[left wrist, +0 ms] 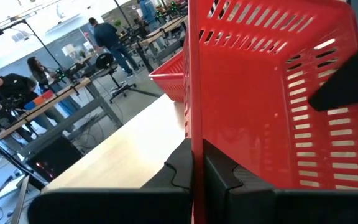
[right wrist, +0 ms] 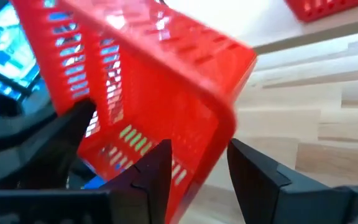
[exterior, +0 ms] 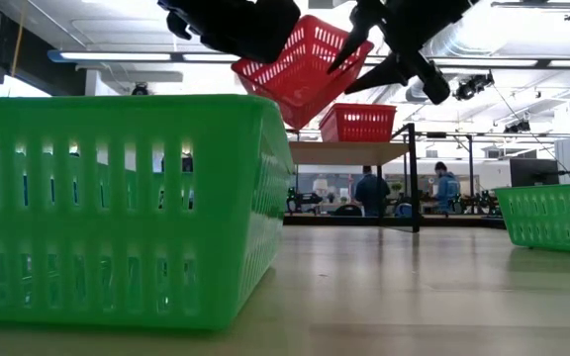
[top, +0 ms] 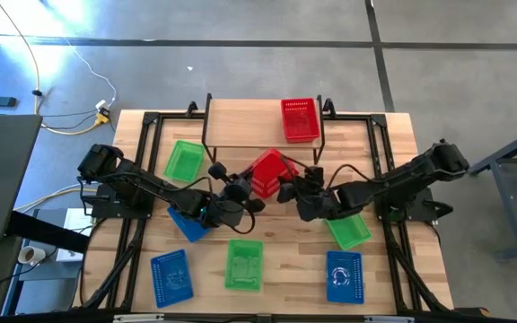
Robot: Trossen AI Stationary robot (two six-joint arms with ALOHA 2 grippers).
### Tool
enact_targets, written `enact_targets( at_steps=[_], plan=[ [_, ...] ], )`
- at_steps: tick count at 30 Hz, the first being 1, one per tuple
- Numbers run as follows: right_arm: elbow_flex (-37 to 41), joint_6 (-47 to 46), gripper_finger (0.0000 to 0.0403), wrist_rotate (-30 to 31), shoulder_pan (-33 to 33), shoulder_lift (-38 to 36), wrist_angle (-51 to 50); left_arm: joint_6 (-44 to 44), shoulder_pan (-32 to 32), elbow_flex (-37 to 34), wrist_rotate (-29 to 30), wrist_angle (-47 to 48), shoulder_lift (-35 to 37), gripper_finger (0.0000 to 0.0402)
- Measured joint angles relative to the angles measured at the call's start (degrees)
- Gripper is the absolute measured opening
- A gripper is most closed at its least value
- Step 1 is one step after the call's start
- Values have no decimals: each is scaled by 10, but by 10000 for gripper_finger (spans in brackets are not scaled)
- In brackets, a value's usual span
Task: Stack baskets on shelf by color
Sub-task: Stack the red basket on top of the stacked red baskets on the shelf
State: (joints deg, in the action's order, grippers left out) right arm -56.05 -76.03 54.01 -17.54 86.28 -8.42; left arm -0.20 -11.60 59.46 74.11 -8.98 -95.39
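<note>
where the table's near edge runs, three baskets lie in a row: a blue basket (top: 170,277) on the left, a green basket (top: 244,264) in the middle and another blue basket (top: 344,275) on the right. a little farther in, a third blue basket (top: 187,223) lies partly under the left arm and a second green basket (top: 349,231) partly under the right arm.

above the middle of the table, a tilted red basket (top: 268,172) hangs in the air between both arms, clear of the wood. the left gripper (top: 239,191) is clamped tight on one wall of it, its fingers (left wrist: 219,169) pinched together on the thin red edge. the right gripper (top: 288,190) meets the opposite side with its fingers (right wrist: 160,163) spread apart, one on each side of the basket's corner rim; whether they press on it cannot be told.

beyond, a third green basket (top: 184,161) lies just left of the shelf (top: 240,126). on the shelf's plank top, at its right end, stands another red basket (top: 301,119), upright and alone.
</note>
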Motion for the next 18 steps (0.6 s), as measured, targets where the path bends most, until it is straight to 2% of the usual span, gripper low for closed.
enact_targets(
  at_steps=[4, 11, 18],
  plan=[
    [0, 0, 118, -6, 7, 0, 4, 9, 0, 0, 0, -11, 0, 0],
    [0, 38, 11, -19, 19, 0, 4, 9, -1, 0, -3, -18, 0, 0],
    [0, 67, 3, -46, 40, 0, 1, 4, 0, 0, -12, -20, 0, 11]
  ],
)
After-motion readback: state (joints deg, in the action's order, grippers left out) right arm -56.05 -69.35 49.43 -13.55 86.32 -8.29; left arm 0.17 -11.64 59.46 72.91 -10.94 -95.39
